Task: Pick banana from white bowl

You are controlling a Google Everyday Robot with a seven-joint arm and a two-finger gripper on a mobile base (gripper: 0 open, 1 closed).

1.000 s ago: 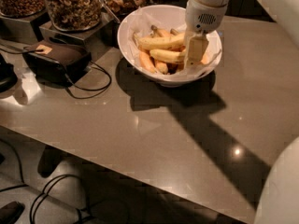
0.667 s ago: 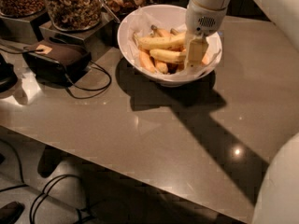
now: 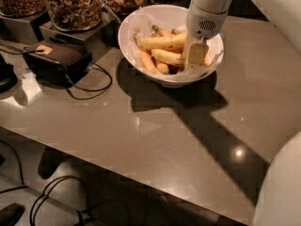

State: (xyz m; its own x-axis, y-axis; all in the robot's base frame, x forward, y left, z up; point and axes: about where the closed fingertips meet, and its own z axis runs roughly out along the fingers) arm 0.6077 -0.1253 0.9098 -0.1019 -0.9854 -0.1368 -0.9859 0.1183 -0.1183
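Gripper [image 3: 195, 55] down inside white bowl [image 3: 175, 81], right side, on right ends of large yellow fruit. Same spot as a second ago: no visible lift or shift. Pincer state: cannot tell. Banana [image 3: 165, 56] lies across bowl on crinkled paper, second large one [image 3: 162, 42] just beyond it, smaller orange bananas [image 3: 146, 61] at left. Bowl at far side of table [image 3: 141, 126], nut jars [image 3: 75, 4] to left. Judgement: grasp stage, banana not yet raised; lift remains.
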